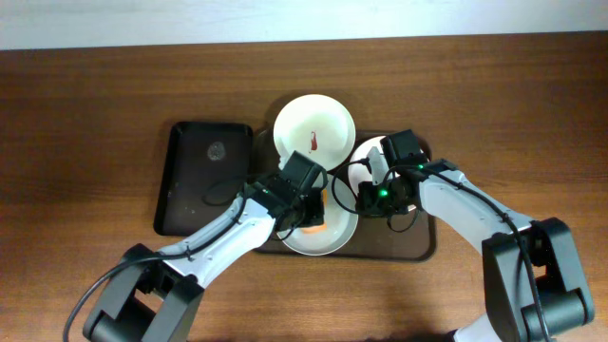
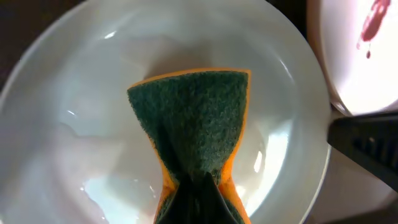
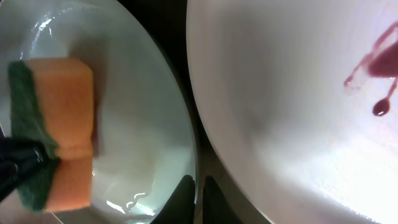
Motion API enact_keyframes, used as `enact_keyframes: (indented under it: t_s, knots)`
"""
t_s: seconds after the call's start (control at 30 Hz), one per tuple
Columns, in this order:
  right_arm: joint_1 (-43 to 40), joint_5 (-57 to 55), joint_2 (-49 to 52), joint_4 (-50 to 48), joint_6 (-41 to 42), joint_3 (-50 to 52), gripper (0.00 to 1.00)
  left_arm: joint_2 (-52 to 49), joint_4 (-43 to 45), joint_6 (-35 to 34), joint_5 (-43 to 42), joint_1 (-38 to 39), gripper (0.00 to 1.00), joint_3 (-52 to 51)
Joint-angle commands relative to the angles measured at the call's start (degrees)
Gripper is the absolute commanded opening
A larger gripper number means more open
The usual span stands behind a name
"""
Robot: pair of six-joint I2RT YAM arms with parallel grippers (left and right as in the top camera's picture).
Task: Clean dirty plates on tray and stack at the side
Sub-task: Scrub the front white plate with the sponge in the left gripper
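Overhead, the mint plate (image 1: 332,242) lies at the near edge of the brown tray (image 1: 418,249), and a smeared white plate (image 1: 313,133) sits at its far edge. Left wrist: the left claw (image 2: 196,190) is clamped on a sponge (image 2: 193,118) that rests green side up in the mint plate. Right wrist: the right claw (image 3: 196,199), almost closed, pinches the mint plate's rim.

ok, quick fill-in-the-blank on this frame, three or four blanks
The left gripper holds an orange-and-green ____.
The right gripper pinches the rim of the mint-green plate, not the neighbouring white plate with the ____ smear.
Left of the brown tray lies a smaller tray coloured ____.
Missing: sponge; red; black.
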State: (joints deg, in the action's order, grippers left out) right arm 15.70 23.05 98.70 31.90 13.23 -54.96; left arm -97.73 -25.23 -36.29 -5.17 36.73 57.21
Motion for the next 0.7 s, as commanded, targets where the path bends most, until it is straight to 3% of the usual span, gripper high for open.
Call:
enact_keyframes:
  t_s: [0.0, 0.2, 0.67]
  knots:
    - [0.4, 0.3, 0.2, 0.2, -0.3, -0.8, 0.08, -1.9, -0.1, -0.6, 1.6, 0.1, 0.0, -0.2]
    - [0.4, 0.3, 0.2, 0.2, -0.3, -0.8, 0.24, -4.0, 1.4, -0.6, -3.1, 0.1, 0.0, -0.2]
    - [0.4, 0.3, 0.3, 0.4, -0.3, 0.4, 0.24, -2.9, -4.7, -0.6, 5.4, -1.6, 0.0, -0.1]
